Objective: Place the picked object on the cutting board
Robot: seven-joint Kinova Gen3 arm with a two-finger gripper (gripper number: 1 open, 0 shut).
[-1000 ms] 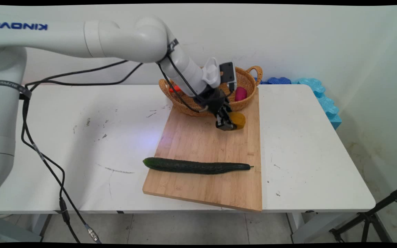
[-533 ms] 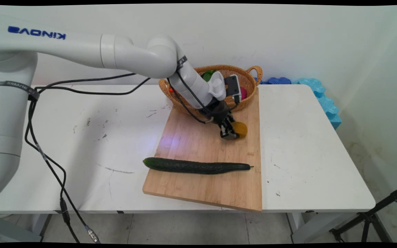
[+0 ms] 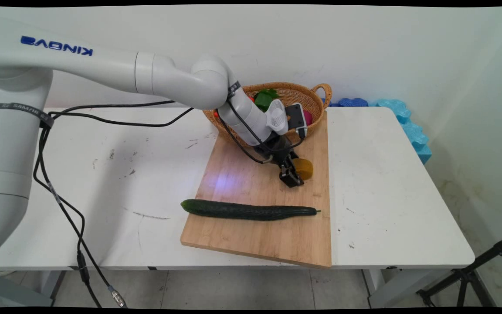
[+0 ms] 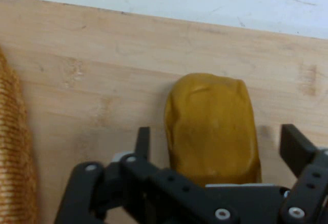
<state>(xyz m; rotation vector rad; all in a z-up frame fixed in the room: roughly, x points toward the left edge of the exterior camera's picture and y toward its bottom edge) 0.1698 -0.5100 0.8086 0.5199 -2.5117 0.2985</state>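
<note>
Pincer (image 4: 210,147) was shown spread wide, its two black fingers (image 4: 142,143) standing clear on either side of a mustard-yellow lump (image 4: 211,126), with nothing gripped. The lump, rounded, smooth and matte like a soft potato-shaped piece, was seen lying flat on the wooden cutting board (image 3: 251,235), just beside the woven wicker basket (image 3: 316,98) at the board's far end. A risk was judged: the rounded lump could be nudged or rolled along the board's smooth bamboo grain if one finger met it before the other. A long, dark green, bumpy-skinned cucumber (image 3: 249,210) was seen lying across the board's near half, well apart from the lump.
</note>
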